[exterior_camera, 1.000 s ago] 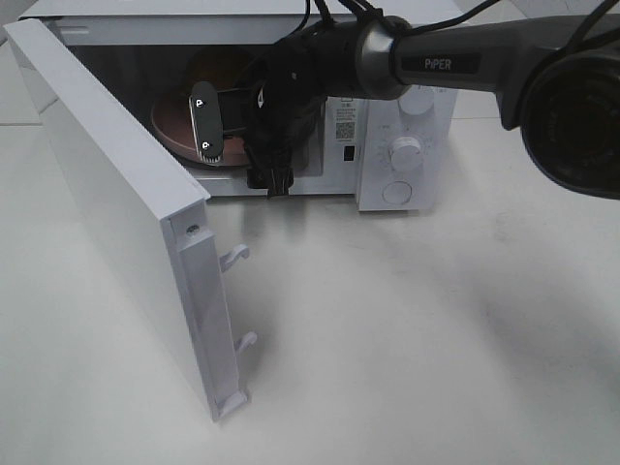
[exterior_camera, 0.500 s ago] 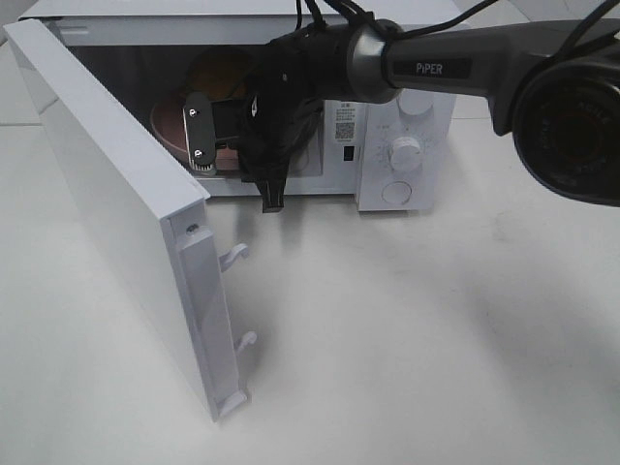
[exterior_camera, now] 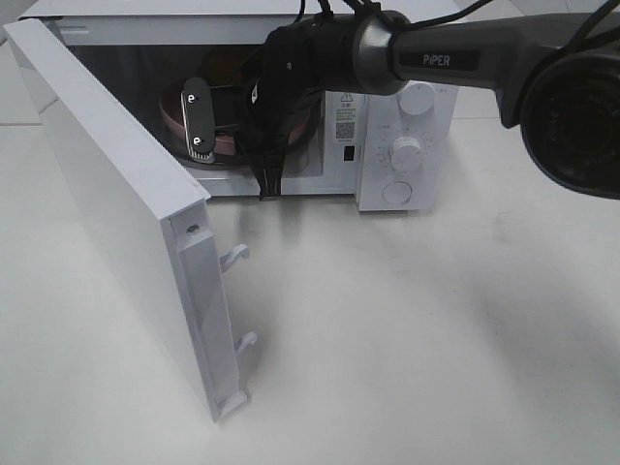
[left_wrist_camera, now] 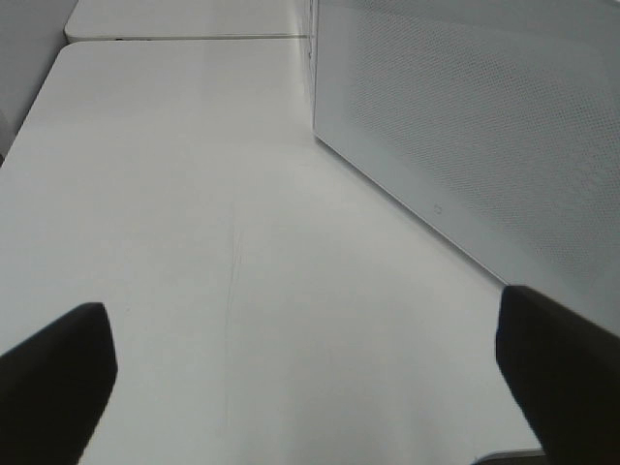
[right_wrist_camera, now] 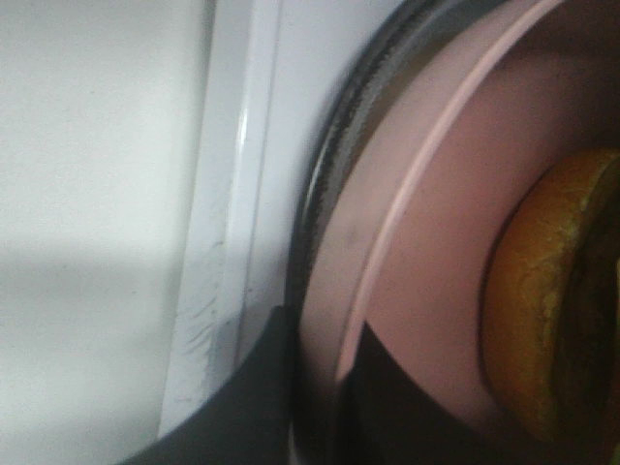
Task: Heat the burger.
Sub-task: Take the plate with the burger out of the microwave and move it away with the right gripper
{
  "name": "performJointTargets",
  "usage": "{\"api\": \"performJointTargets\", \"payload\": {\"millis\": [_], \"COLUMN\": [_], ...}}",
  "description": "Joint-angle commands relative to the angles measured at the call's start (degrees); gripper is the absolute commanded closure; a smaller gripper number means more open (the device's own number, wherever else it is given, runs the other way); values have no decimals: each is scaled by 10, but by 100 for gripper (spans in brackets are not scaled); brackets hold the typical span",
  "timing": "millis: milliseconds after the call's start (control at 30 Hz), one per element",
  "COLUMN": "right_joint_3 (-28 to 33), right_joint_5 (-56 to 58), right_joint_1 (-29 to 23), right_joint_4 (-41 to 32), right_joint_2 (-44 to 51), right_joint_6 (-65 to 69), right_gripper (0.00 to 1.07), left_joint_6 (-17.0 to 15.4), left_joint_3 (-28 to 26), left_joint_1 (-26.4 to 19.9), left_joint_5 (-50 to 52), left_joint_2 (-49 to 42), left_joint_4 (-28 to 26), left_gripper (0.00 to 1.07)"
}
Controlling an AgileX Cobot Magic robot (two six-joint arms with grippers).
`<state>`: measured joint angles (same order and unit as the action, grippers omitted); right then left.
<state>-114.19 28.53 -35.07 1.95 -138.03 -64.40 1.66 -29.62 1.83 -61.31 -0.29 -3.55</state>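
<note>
Inside white boxy microwave (exterior_camera: 407,145), door (exterior_camera: 116,213) swung open on white counter (exterior_camera: 407,329), right gripper (exterior_camera: 199,121) jaws pinch round pink plate (right_wrist_camera: 426,262) rim; golden-bun burger (right_wrist_camera: 542,300) on it. Left gripper (left_wrist_camera: 300,378) jaws wide apart, empty.

A white microwave (exterior_camera: 402,145) sits on a white table (exterior_camera: 417,329). Its door (exterior_camera: 116,213) swings wide open in front of it. A pink plate (right_wrist_camera: 417,281) rests inside the microwave. Two round knobs (exterior_camera: 407,152) sit beside the opening.

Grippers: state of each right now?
Left gripper: open, empty, above the table.
Right gripper: shut on the pink plate carrying the burger, inside the microwave.
</note>
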Motion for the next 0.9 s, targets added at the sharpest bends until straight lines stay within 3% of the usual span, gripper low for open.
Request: {"api": "performJointTargets", "payload": {"millis": [33,900], "right_joint_3": [15,265], "right_joint_5": [-1,-66], "right_joint_1": [-4,1], "right_joint_4": [-10,-106], "right_joint_2": [29,201], "right_joint_6": [-44,-281], "right_gripper": [107,107], "left_joint_6": [-5,-5], "left_joint_3": [1,1], "left_joint_1": [-2,-2], "left_joint_5": [-1,-1], "left_joint_2": [-3,-3], "left_joint_4": [2,2], "left_gripper": [7,7]}}
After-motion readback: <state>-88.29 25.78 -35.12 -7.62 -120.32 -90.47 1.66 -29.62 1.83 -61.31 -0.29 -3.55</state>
